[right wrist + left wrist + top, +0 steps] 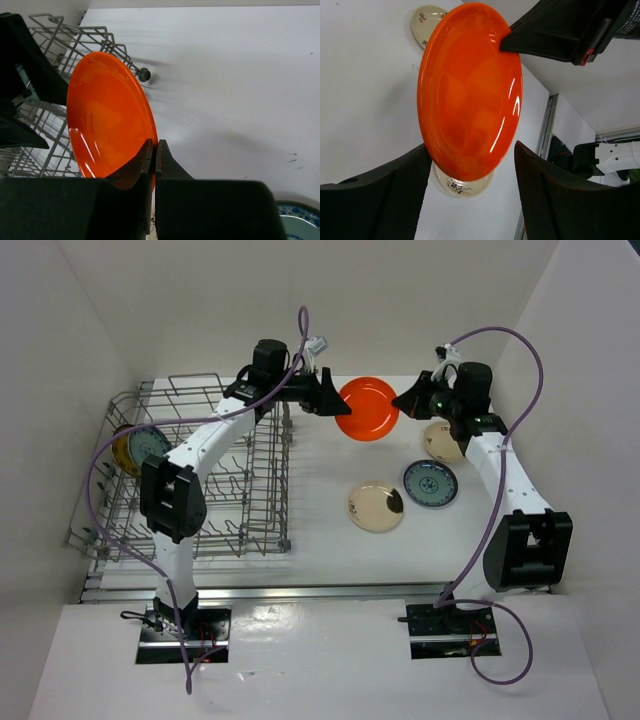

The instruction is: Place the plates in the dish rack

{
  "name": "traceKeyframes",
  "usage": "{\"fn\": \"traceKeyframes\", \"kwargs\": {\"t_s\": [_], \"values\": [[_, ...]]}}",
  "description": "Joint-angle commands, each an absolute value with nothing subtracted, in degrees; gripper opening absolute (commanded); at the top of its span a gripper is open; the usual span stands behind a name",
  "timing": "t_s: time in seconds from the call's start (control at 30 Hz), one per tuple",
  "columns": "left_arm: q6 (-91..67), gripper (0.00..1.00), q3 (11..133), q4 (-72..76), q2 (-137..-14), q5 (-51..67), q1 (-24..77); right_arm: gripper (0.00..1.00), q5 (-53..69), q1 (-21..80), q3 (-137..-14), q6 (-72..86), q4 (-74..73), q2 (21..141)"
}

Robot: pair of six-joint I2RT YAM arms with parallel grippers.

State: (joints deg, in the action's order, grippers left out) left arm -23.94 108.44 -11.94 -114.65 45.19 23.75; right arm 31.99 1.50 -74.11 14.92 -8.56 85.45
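table [330, 455]: you are seeing its white top carrying four things.
dish rack [200, 480]: sitting at the left.
beige plate [376, 507]: lying just right of the dish rack.
blue-and-white plate [431, 483]: lying farther right of the dish rack.
second beige plate [437, 443]: lying farthest from the dish rack, partly hidden.

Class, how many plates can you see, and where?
6. In the dish rack: gold plate, blue-and-white plate. Held aloft: orange plate. On the table: beige plate, second blue-and-white plate, second beige plate, partly under the right arm.

Overhead; seemingly opposed close-ups of plate [366, 408]
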Motion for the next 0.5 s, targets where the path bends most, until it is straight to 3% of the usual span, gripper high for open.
{"fn": "traceKeyframes", "kwargs": {"t_s": [0.0, 0.1, 0.17, 0.2, 0.23, 0.3, 0.4, 0.43, 0.47], "values": [[-25.4, 0.71, 111.27, -8.61, -116.54, 49.48, 23.38, 0.0, 32.17, 2.9, -74.36, 14.94, -6.33, 83.14], [-24.7, 0.63, 112.32, -10.37, -117.15, 49.48, 23.38, 0.0, 32.17, 3.43, -74.36, 14.94, -6.33, 82.62], [-24.17, 0.52, 112.32, -11.07, -117.16, 50.0, 23.38, 0.0, 32.7, 3.95, -74.36, 14.94, -5.81, 82.1], [-24.17, 0.44, 112.32, -11.07, -117.16, 50.01, 23.38, 0.0, 33.22, 3.96, -74.88, 14.94, -5.8, 82.09], [-24.17, 0.22, 112.32, -11.77, -117.16, 50.01, 23.38, 0.0, 33.22, 3.96, -74.88, 14.94, -5.8, 82.09], [-23.56, 0.0, 113.37, -12.39, -117.16, 50.01, 23.38, 0.0, 32.7, 4.48, -74.88, 14.94, -5.8, 82.09], [-23.55, 0.0, 113.38, -13.1, -116.46, 48.96, 23.38, 0.01, 32.7, 4.48, -74.88, 14.94, -6.5, 82.61], [-23.55, 0.0, 113.38, -13.1, -116.46, 48.96, 22.86, 0.06, 32.7, 4.48, -74.88, 14.94, -6.5, 82.62], [-23.55, 0.0, 112.6, -12.31, -115.5, 48.35, 22.85, 0.19, 33.3, 4.48, -74.88, 14.94, -6.5, 82.62]]}}
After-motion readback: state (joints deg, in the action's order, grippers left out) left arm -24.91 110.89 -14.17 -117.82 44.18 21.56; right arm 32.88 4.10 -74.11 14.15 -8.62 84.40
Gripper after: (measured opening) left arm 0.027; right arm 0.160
